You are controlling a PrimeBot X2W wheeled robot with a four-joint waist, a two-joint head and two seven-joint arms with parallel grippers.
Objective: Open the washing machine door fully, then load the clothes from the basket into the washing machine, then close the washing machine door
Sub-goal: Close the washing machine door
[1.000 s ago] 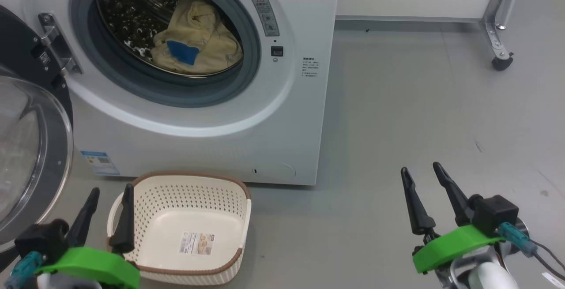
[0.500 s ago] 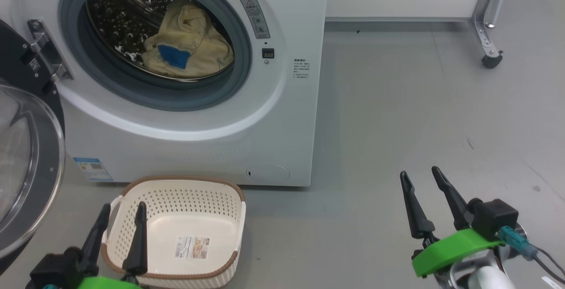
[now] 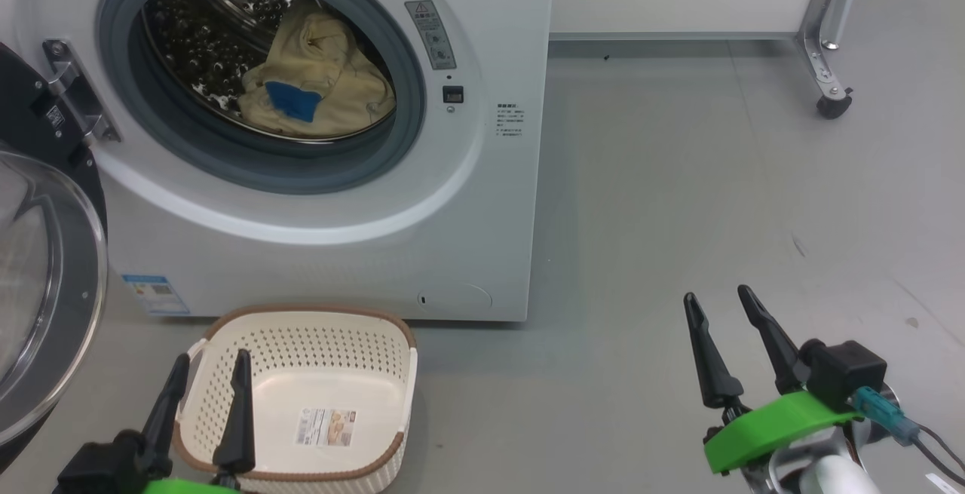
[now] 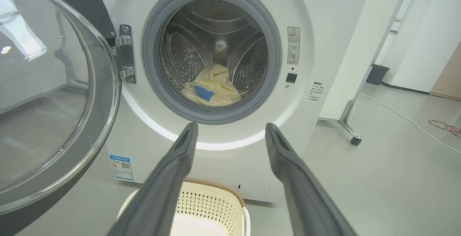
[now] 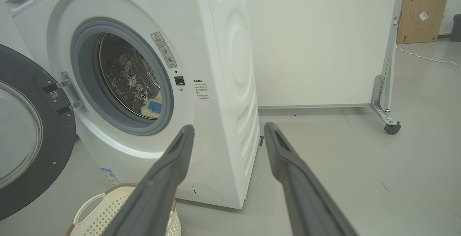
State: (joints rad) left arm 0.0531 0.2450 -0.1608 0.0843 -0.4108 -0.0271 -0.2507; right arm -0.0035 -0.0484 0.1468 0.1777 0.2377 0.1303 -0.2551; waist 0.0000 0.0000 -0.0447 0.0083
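The washing machine (image 3: 324, 253) stands with its door (image 3: 45, 283) swung wide open to the left, glass bowl facing out. The cream-yellow clothes (image 3: 317, 79) with a blue patch lie inside the steel drum, also seen in the left wrist view as clothes (image 4: 212, 90). The cream basket (image 3: 301, 396) sits on the floor before the machine, only a label on its bottom. My left gripper (image 3: 211, 362) hangs open over the basket's near left rim. My right gripper (image 3: 720, 298) stands open over bare floor at the lower right, nothing between its fingers.
A white panel on a metal leg with a caster (image 3: 829, 105) stands at the back right. Grey floor (image 3: 678, 177) stretches to the right of the machine. A cardboard box (image 5: 421, 10) and a cable lie far off in the right wrist view.
The head camera has shifted, moving the scene slightly left. My left gripper has dropped lower in the view and now sits over the basket's near rim. The right gripper has barely moved.
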